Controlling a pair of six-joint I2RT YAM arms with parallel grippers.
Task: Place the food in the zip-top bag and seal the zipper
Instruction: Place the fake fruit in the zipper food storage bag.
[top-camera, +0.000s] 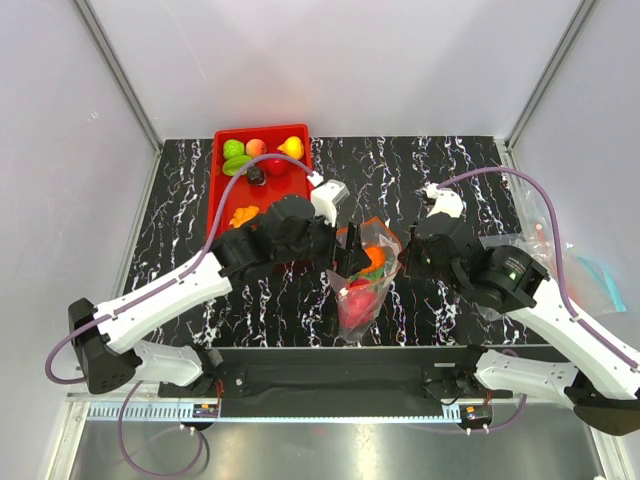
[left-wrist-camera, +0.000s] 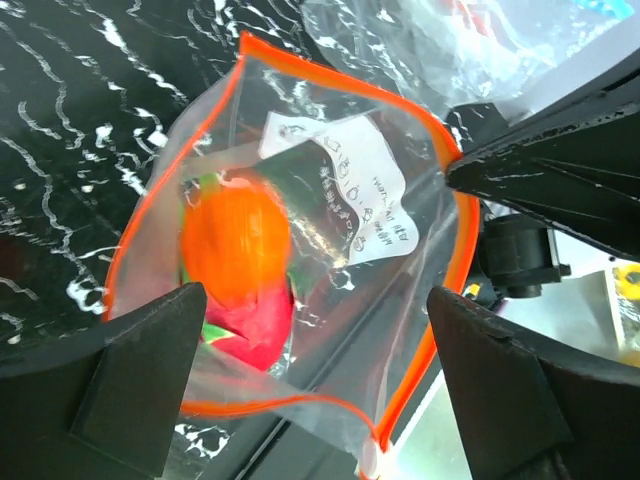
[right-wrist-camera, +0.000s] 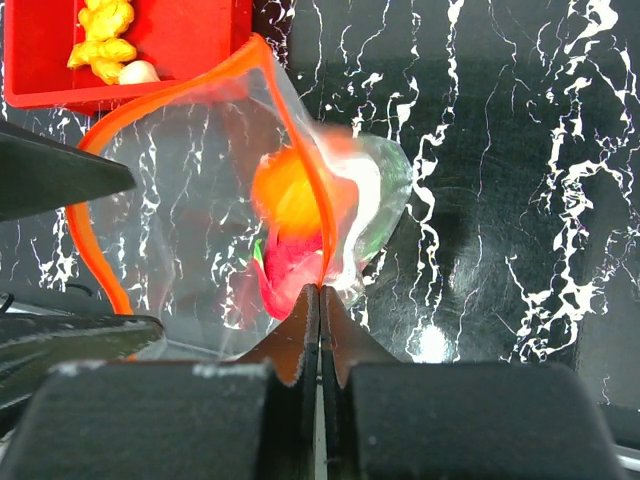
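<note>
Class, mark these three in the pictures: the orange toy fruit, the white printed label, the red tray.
orange toy fruit (left-wrist-camera: 237, 245): left wrist view, centre of its rounded side.
white printed label (left-wrist-camera: 345, 185): left wrist view, middle of the print.
red tray (right-wrist-camera: 190, 40): right wrist view, bare floor.

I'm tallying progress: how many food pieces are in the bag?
2: an orange piece and a magenta one against it, both inside the bag. The green bits beside them may be leaves or a hidden third.
</note>
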